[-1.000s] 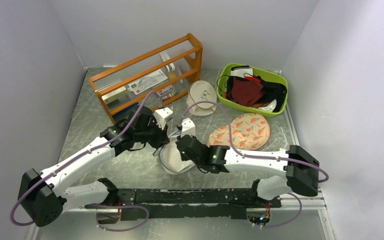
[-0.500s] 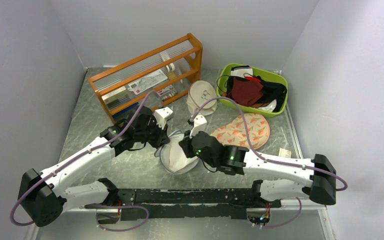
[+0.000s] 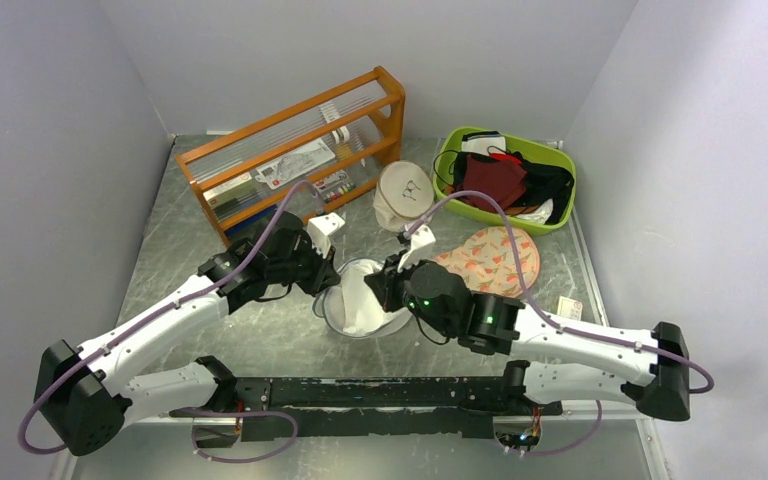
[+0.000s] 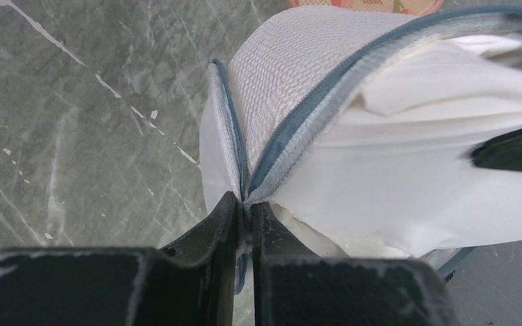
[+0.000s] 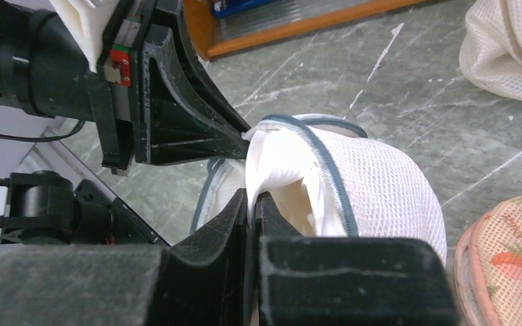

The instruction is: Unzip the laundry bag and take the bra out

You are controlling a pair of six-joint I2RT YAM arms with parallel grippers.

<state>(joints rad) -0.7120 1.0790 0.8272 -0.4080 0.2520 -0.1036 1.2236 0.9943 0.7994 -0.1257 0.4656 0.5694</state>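
Observation:
The laundry bag [image 3: 360,310], round white mesh with a grey-blue zip rim, sits at the table's middle with its rim parted and smooth white fabric showing inside. My left gripper [image 3: 328,285] is shut on the rim at the bag's left end, where the two zip edges meet [image 4: 245,200]. My right gripper [image 3: 382,290] is shut on a white cloth in the bag [image 5: 380,183] just inside the zip edge [image 5: 253,197]. The bra [image 3: 488,180], dark red fabric, lies in the green basket among black clothing, far from both grippers.
An orange wooden rack [image 3: 295,160] stands at the back left. A cream round pouch [image 3: 405,195] sits behind the bag, a peach printed pad [image 3: 495,262] to its right. The green basket [image 3: 560,160] is at the back right. A small tag [image 3: 568,305] lies right.
My right arm has risen and turned, pulling the white cloth with it. The bag gapes wider. The left arm has held still.

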